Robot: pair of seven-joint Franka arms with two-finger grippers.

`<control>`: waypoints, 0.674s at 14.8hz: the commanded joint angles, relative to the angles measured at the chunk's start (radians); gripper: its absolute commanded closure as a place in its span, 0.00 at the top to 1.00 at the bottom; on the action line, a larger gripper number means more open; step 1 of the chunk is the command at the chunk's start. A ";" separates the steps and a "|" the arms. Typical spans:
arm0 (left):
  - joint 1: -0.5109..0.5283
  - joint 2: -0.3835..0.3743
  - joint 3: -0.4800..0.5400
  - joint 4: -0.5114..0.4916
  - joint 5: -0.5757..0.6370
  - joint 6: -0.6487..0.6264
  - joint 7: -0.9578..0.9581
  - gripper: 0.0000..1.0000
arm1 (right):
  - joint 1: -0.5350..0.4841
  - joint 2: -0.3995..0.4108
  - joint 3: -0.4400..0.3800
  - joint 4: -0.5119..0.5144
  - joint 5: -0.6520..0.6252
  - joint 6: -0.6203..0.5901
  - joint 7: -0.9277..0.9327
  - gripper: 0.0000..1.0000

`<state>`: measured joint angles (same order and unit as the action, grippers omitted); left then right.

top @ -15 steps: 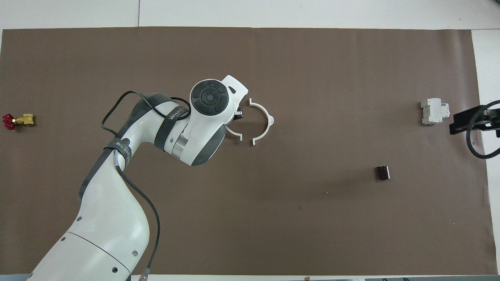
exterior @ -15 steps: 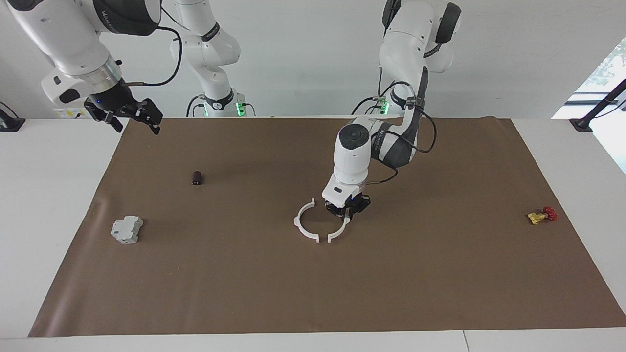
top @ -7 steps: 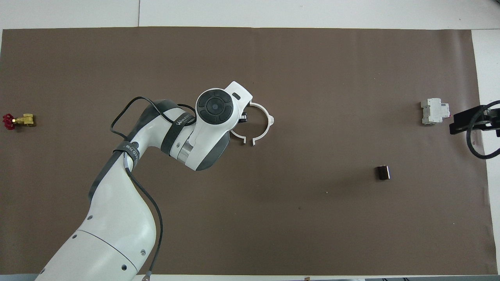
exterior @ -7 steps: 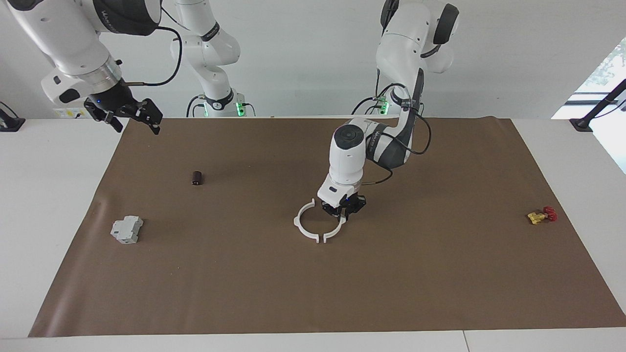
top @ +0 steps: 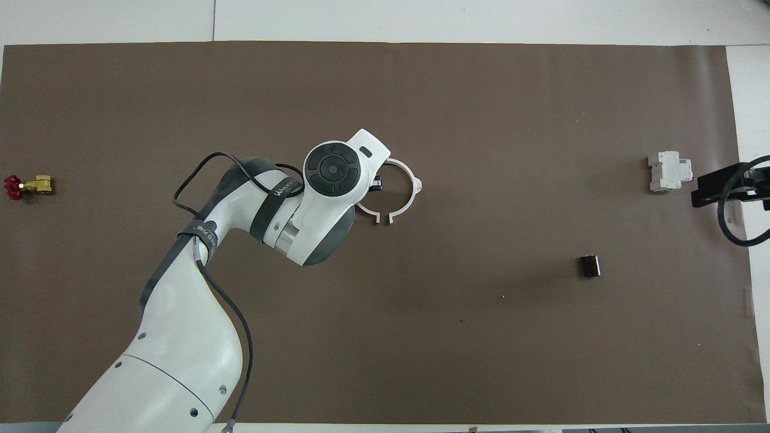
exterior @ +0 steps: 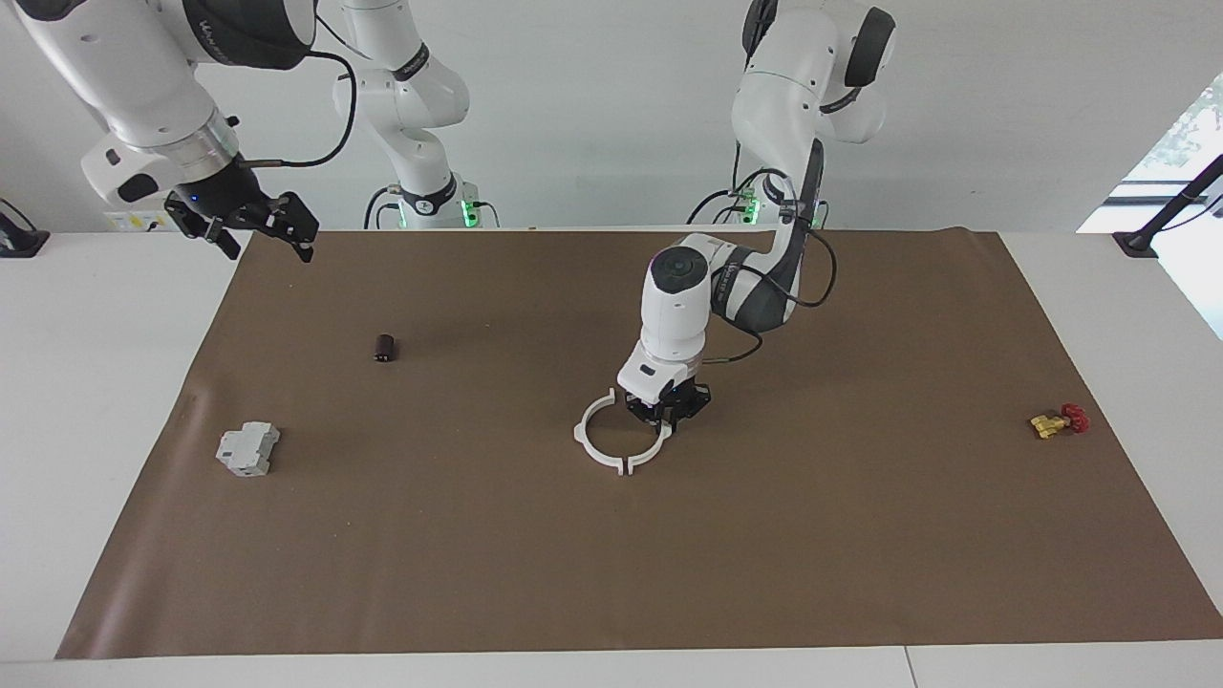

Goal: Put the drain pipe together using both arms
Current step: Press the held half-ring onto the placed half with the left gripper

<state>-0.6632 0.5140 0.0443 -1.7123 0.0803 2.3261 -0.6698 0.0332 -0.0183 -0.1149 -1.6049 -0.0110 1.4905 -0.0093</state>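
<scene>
The drain pipe lies mid-mat as two thin white half-circles. My left gripper [exterior: 666,419] is low on the mat, shut on the half toward the left arm's end [exterior: 655,449] [top: 365,211]. The other half [exterior: 590,441] [top: 411,193] lies free beside it. Their tabbed ends farther from the robots nearly touch, so the two outline a ring. The ends nearer the robots are partly hidden by the wrist. In the overhead view the wrist covers most of the left gripper [top: 375,181]. My right gripper [exterior: 266,239] [top: 725,187] waits open, raised over the mat's edge at the right arm's end.
A grey boxy block [exterior: 247,448] [top: 669,172] and a small dark cylinder [exterior: 385,348] [top: 590,266] sit toward the right arm's end. A brass valve with a red handle [exterior: 1058,420] [top: 27,186] lies near the mat's edge [exterior: 611,648] at the left arm's end.
My left gripper has slid its half toward the free half, closing the gap between the tabbed ends. The right arm has not moved.
</scene>
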 commanded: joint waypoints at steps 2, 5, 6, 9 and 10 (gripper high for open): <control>-0.022 -0.006 0.009 -0.030 0.021 0.042 -0.019 0.00 | 0.001 -0.006 0.000 0.002 0.000 -0.013 -0.026 1.00; -0.024 -0.008 0.009 -0.030 0.021 0.042 -0.019 0.00 | -0.001 -0.006 0.000 0.002 0.000 -0.025 -0.032 1.00; -0.029 -0.008 0.009 -0.029 0.021 0.042 -0.019 0.00 | -0.001 -0.006 0.001 0.002 0.000 -0.029 -0.035 1.00; -0.029 -0.008 0.009 -0.029 0.021 0.044 -0.016 0.00 | 0.001 -0.009 0.001 -0.007 0.003 -0.027 -0.034 1.00; -0.027 -0.008 0.009 -0.029 0.021 0.044 -0.016 0.00 | 0.001 -0.011 0.001 -0.010 0.003 -0.026 -0.034 1.00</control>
<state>-0.6694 0.5135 0.0444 -1.7136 0.0891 2.3357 -0.6691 0.0336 -0.0183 -0.1131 -1.6053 -0.0109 1.4782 -0.0128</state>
